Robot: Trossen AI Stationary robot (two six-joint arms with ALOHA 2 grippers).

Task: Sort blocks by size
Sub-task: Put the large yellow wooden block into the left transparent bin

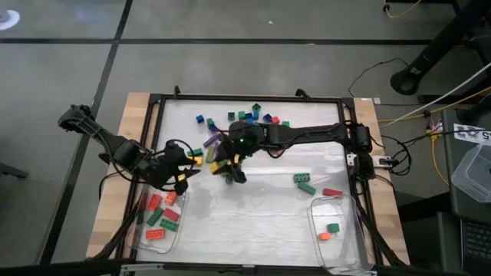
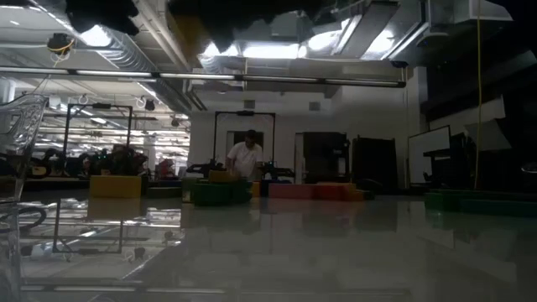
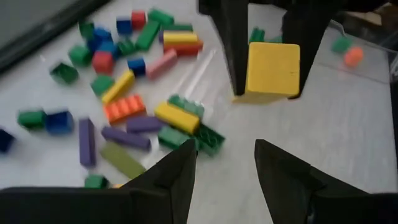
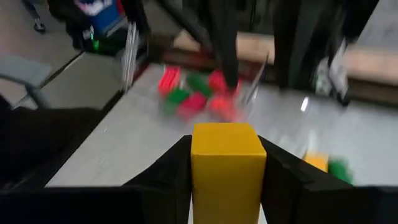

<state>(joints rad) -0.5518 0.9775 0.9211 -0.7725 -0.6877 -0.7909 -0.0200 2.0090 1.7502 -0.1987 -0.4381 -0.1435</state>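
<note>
Held a long yellow plastic block (image 4: 227, 163) clamped between the two dark fingers of the right claw (image 1: 230, 170), lifted clear of the white counter (image 1: 261, 207). Hovered close beside it, the left claw (image 1: 178, 170), fingers apart around nothing.

Lay just behind the right claw, the loose pile of mixed plastic blocks (image 3: 134, 93): long green, purple and yellow ones among short blue and red ones. Stood beyond the left claw, the clear plastic tub of red and green blocks (image 1: 157, 218); sat well off to the other side, a second clear tub with only two small pieces (image 1: 334, 230).

Risked most a collision (the two claws nearly touching), likely to knock the yellow block loose. Risked also a slip from a shallow grip during travel, dropping the block back among unsorted ones. Risked lastly a wrong tub, given both within reach.
</note>
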